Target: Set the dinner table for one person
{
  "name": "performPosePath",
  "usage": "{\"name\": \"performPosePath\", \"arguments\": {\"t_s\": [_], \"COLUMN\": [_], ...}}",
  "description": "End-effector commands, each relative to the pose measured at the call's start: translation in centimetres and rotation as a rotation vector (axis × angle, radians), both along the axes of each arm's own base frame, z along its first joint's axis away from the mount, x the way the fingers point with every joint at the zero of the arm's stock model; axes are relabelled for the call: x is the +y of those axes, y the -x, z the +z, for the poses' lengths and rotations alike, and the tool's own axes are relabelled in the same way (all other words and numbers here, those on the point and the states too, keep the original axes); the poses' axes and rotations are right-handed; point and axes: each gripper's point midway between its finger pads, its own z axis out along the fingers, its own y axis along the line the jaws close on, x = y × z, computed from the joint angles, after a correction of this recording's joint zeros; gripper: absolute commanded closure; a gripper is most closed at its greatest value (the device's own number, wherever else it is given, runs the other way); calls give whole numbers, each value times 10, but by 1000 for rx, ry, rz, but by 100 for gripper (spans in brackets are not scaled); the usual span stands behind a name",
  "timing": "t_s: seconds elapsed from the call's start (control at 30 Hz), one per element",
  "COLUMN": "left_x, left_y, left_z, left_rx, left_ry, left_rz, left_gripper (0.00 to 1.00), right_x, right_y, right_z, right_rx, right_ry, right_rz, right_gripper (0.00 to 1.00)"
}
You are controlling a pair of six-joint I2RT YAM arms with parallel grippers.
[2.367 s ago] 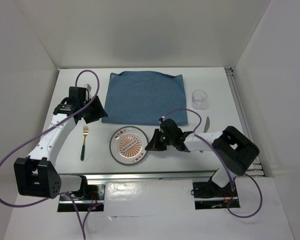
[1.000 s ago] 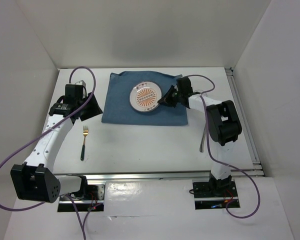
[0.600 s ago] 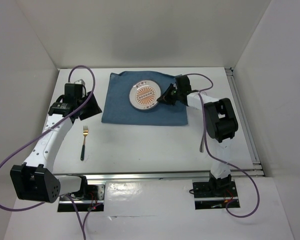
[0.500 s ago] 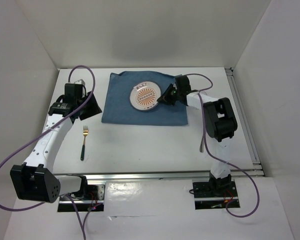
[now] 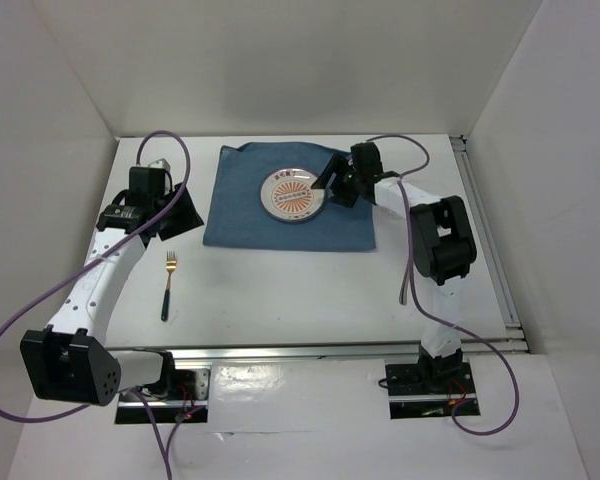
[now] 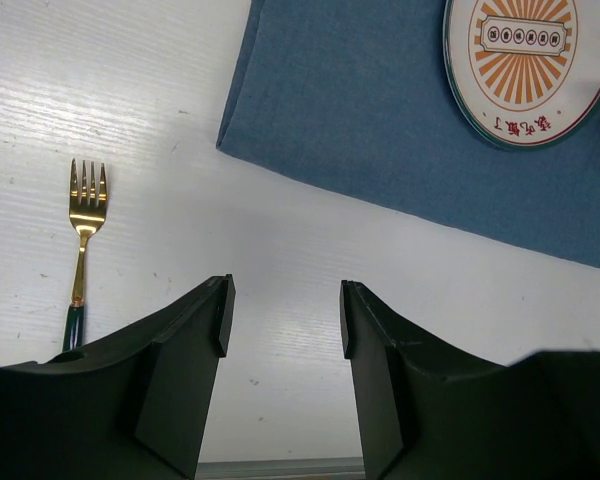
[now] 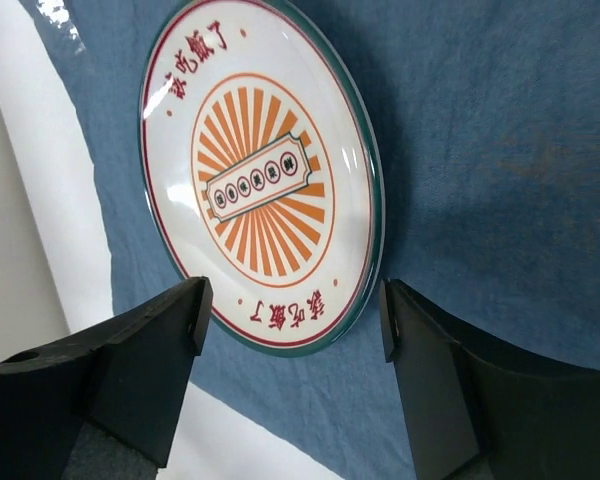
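The surface (image 5: 280, 290) fills the floor of the white-walled booth, with both arms bolted at its near edge. A blue cloth (image 5: 235, 205) lies spread along the far edge, about midway between the left and right edges. On it, flat and face up, sits a round plate (image 5: 294, 196) with an orange sunburst and a dark green rim, closer to the cloth's far edge than to its near one.

The right tool (image 5: 328, 182) reaches across to the plate's right rim. From its own camera the two dark fingers (image 7: 145, 370) stand wide apart with the plate (image 7: 260, 200) lying free on the cloth (image 7: 480, 150) ahead of them, and they have hold of nothing.

The left tool (image 5: 175, 215) hangs above the surface just beside the cloth's left edge. Its jaws are parted a fair way, and only bare white surface (image 6: 280, 250) shows in the gap, so it carries nothing.

A gold fork (image 5: 168, 285) with a dark handle lies on the surface towards the left edge, tines pointing to the far edge, well apart from the cloth's near left corner (image 6: 225, 145).
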Motion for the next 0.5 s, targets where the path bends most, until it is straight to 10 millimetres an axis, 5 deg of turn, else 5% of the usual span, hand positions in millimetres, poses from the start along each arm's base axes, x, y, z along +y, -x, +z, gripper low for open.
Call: {"name": "performPosePath", "arguments": {"t_s": [0.0,0.13,0.27,0.4,0.47], "left_x": [-2,-2,-2,-6,-8], "left_y": [0,0,-6,-10,-13], "left_z": [15,15,16,13,9], "left_rx": [-51,-51,-66,-70,-61], "left_ry": [0,0,1,23,29], "left_rz": [-12,-12,-12,-20,-26], "left_gripper": [37,37,37,37,37], "right_x": [-13,-37,-105,-177,-195], "right_y": [-17,-7,21,44,51], "right_z": [87,132,168,166,159], "right_rx": [-200,-296,-354,-273,-229], "right_ry": [79,198,352,430,452], "right_rz": [-45,-103,-243,-366,-397], "right_gripper": [19,19,26,23,16]}}
